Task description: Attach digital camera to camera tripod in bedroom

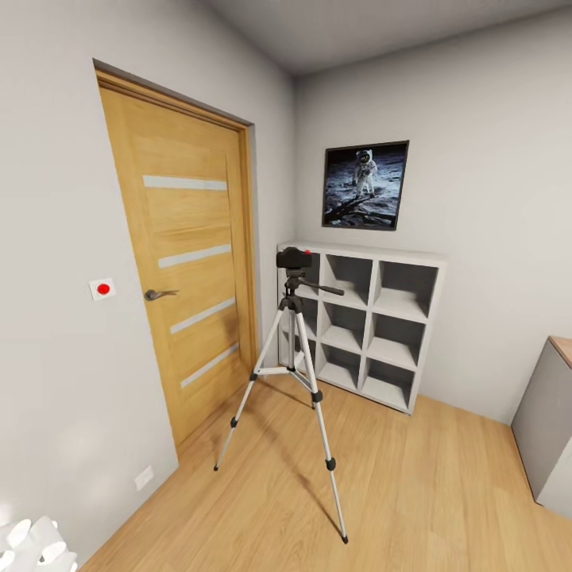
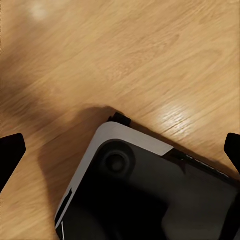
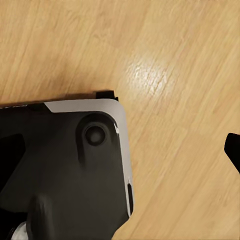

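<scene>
I see the tall silver three-legged camera tripod [image 1: 290, 373] standing upright on the light wood plank floor [image 1: 413, 492] of the bedroom; its long line runs straight up and down, and its three legs spread out to black feet. The small black digital camera [image 1: 293, 257] sits on top of the tripod's black head; its tiny red dot shows on the right side; I cannot tell which way its lens points. The long black pan handle [image 1: 324, 287] sticks out to the right, toward the grey cube shelf [image 1: 373, 326] just behind. The oak door with white stripes [image 1: 187, 262] is to the left; the astronaut moon poster [image 1: 365, 184] hangs above the shelf.

My left gripper [image 2: 120, 155] points down at the floor; its two black fingertips [image 2: 11, 150] sit far apart at the picture's edges, so it is wide open and holds nothing; the robot's dark base corner [image 2: 150, 195] lies below it. Of my right gripper [image 3: 233, 149] I see two black tips, far apart at the left and right edges; it stands wide open.
</scene>
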Controlling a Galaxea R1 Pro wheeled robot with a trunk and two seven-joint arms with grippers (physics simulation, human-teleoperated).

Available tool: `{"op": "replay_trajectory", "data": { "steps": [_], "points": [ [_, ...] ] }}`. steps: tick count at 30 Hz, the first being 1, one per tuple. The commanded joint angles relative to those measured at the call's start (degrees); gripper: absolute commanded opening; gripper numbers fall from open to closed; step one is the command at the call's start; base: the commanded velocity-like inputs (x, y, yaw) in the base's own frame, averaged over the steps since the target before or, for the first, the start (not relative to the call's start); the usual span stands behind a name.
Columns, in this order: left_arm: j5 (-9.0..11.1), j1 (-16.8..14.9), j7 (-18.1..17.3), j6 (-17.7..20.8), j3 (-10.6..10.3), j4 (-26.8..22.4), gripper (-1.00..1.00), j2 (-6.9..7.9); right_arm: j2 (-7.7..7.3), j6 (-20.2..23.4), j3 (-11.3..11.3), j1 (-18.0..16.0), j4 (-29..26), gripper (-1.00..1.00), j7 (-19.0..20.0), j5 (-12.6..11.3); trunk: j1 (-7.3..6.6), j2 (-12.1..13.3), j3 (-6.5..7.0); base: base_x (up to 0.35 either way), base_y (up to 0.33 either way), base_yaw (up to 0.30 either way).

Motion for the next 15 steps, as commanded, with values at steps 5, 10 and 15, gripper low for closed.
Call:
{"op": "replay_trajectory", "data": {
  "steps": [5,10,15],
  "points": [
    [0.4,0.0,0.5,-0.1,-0.5,-0.1,1.00,-0.07,0.00,-0.4,-0.1,-0.1,0.2,1.00,0.3,-0.5,0.02,0.0,-0.02,0.000,0.000,0.000],
    [0.3,0.0,0.6,-0.1,-0.5,0.0,1.00,-1.50,0.00,-0.5,-0.1,0.0,0.2,1.00,0.3,-0.5,0.02,0.0,-0.02,0.000,0.000,-0.107],
    [0.1,0.0,0.6,-0.1,-0.4,0.0,1.00,-2.34,0.00,-0.5,-0.1,0.0,0.2,1.00,0.3,-0.5,0.02,0.0,-0.02,0.000,0.000,-0.138]
  ]
}}
